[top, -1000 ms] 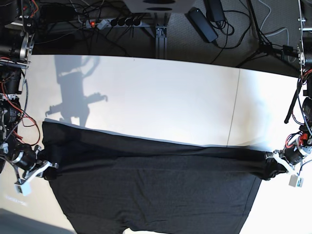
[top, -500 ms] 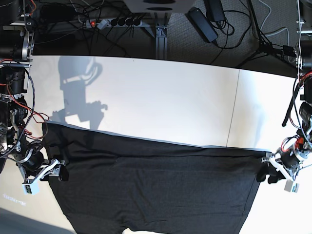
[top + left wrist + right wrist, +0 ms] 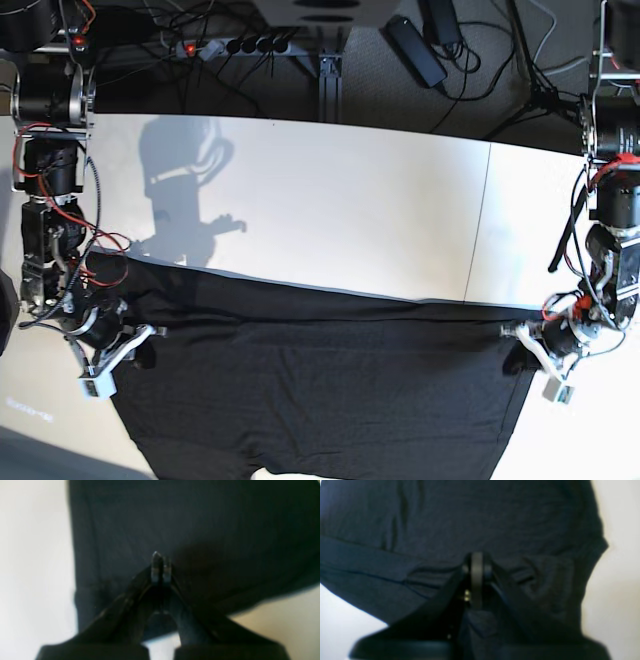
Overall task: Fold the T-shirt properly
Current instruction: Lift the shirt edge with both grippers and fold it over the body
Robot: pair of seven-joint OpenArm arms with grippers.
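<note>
The black T-shirt (image 3: 320, 390) lies spread across the near half of the white table (image 3: 350, 200), plain dark side up, with no print showing. Its far edge runs as a straight folded line between the two grippers. My right gripper (image 3: 130, 345) is at the shirt's left edge. In the right wrist view it (image 3: 477, 562) is shut, with bunched cloth (image 3: 532, 575) around its tips. My left gripper (image 3: 522, 352) is at the shirt's right edge. In the left wrist view it (image 3: 161, 563) is shut over the dark cloth (image 3: 200, 525), low on the shirt.
The far half of the table shows bare white surface with arm shadows (image 3: 185, 170) on it. A seam (image 3: 480, 230) crosses the table at the right. Cables and a power strip (image 3: 240, 45) lie on the floor beyond the far edge.
Both grippers have moved inward toward the middle and a little nearer the front edge, carrying the shirt's sides with them. The stretched far fold has slackened and shortened.
</note>
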